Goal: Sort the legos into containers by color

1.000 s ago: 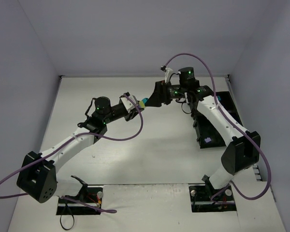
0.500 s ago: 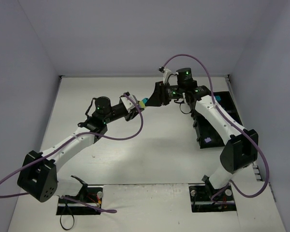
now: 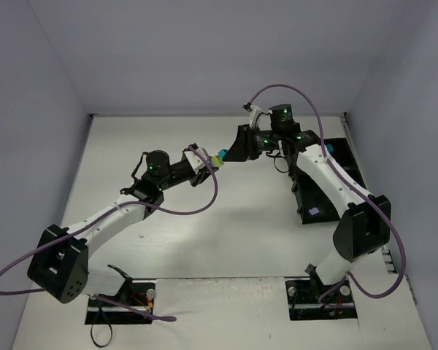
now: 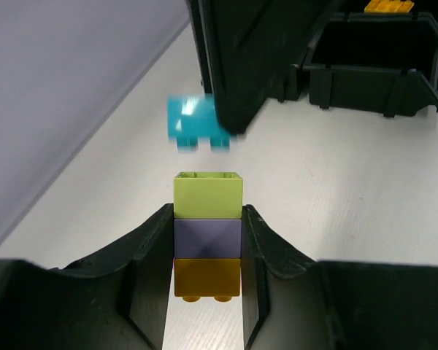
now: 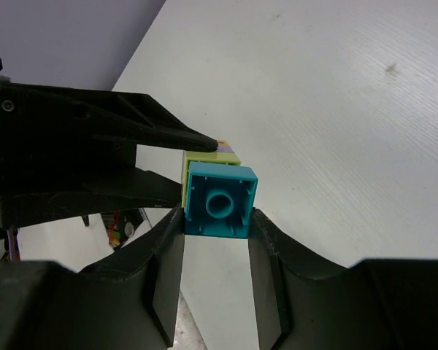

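Left jaws: closed on a stack (image 4: 207, 238), with the lime brick (image 4: 208, 195) past the tips and the orange brick (image 4: 207, 275) deepest.
Right jaws: gripping the cyan brick (image 5: 220, 199), just clear of the lime brick.

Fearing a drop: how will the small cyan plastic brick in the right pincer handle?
Probably stiff: the small cyan plastic brick shows crisp square edges in the right pincer. Likely light, being hollow. Smooth sides may slip.

right gripper (image 5: 217, 221): has closed on the cyan brick (image 5: 220, 198)
cyan brick: pulled free, now just beyond the lime top of the brick stack (image 4: 208, 235)
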Robot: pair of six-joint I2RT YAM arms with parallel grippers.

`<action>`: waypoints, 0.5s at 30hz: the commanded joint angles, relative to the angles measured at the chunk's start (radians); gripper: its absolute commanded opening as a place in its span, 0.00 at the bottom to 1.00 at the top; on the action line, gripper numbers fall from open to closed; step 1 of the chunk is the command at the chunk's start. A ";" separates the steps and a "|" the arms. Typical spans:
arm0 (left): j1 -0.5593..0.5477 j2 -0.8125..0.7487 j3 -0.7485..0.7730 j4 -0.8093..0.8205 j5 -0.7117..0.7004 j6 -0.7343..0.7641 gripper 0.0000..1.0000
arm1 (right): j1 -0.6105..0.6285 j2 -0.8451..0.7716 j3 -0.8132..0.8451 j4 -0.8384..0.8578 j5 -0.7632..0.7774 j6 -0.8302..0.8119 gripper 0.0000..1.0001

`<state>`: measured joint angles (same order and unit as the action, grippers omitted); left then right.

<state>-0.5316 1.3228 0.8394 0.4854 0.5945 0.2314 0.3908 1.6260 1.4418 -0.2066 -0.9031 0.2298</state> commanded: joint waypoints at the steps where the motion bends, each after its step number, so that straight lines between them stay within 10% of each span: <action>1: 0.007 0.006 -0.016 0.025 -0.005 0.008 0.00 | -0.079 -0.086 0.003 0.065 0.035 -0.009 0.00; 8: 0.007 0.001 -0.020 0.033 -0.021 0.002 0.00 | -0.243 -0.133 -0.044 0.046 0.146 -0.012 0.00; 15: 0.005 -0.051 -0.025 0.022 -0.036 -0.029 0.00 | -0.470 -0.114 -0.050 -0.040 0.763 0.071 0.00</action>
<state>-0.5282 1.3396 0.7971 0.4480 0.5594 0.2222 0.0036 1.5364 1.3933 -0.2356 -0.4427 0.2470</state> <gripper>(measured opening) 0.295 0.331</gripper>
